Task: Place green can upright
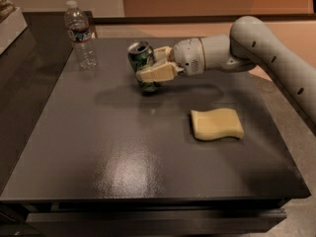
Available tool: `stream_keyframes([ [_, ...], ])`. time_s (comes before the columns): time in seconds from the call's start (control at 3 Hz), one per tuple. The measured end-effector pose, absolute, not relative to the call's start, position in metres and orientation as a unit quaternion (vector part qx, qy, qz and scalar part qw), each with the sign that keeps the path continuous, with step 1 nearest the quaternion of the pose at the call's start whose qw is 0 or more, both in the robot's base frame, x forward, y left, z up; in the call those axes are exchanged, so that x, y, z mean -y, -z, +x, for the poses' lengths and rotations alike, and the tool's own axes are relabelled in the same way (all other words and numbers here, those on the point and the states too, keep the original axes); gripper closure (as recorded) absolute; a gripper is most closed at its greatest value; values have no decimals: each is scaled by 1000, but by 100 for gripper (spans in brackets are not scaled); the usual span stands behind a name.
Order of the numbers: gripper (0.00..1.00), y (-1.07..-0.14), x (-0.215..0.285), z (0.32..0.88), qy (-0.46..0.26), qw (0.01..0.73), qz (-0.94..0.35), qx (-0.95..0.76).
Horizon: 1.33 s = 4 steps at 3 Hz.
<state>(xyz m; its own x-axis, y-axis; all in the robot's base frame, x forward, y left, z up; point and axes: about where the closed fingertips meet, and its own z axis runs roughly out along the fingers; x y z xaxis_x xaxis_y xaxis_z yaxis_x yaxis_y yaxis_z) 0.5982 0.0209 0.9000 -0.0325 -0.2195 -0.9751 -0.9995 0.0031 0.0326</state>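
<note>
The green can (142,59) is a small dark green drink can with a silver top. It stands nearly upright, leaning slightly left, with its base at or just above the dark table (98,147) in the far middle. My gripper (150,68) comes in from the right on a pale grey arm (266,48). Its tan fingers (157,73) are opening around the can's body from the right side. The can's lower right side is hidden behind the fingers.
A clear plastic water bottle (79,35) stands upright at the table's far left. A yellow sponge (216,124) lies flat right of centre, nearer than the can. A pale box edge (9,23) shows at the far left beyond the table.
</note>
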Motion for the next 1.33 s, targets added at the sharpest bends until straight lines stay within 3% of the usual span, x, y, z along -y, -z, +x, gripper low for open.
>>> stream_keyframes([
  [1.0, 13, -887, -13, 606, -488, 464, -504, -541],
  [1.33, 0, -887, -16, 606, -489, 463, -505, -540],
])
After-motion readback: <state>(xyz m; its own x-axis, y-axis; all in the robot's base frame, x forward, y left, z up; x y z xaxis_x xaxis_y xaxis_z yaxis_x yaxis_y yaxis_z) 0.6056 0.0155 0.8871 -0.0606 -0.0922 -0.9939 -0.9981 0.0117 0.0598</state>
